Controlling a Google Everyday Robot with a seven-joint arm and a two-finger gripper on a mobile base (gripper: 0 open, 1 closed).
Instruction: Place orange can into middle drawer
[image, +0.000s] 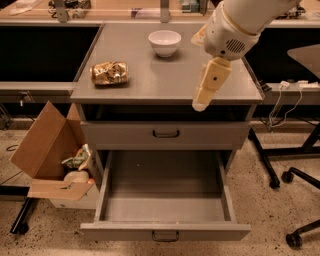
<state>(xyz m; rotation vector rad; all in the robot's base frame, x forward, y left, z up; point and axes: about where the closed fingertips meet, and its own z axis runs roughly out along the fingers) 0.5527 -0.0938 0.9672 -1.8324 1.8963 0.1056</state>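
Note:
The orange can lies on its side on the left part of the grey cabinet top, shiny gold and crumpled-looking. The middle drawer is pulled out wide below, its deep grey tray empty, its dark loop handle at the front. My gripper hangs from the white arm over the right front part of the cabinet top. It is well to the right of the can and above the open drawer, and holds nothing that I can see.
A white bowl stands at the back of the cabinet top. A shut grey drawer front sits just above the open drawer. An open cardboard box with rubbish stands on the floor at the left. Chair legs with castors are at the right.

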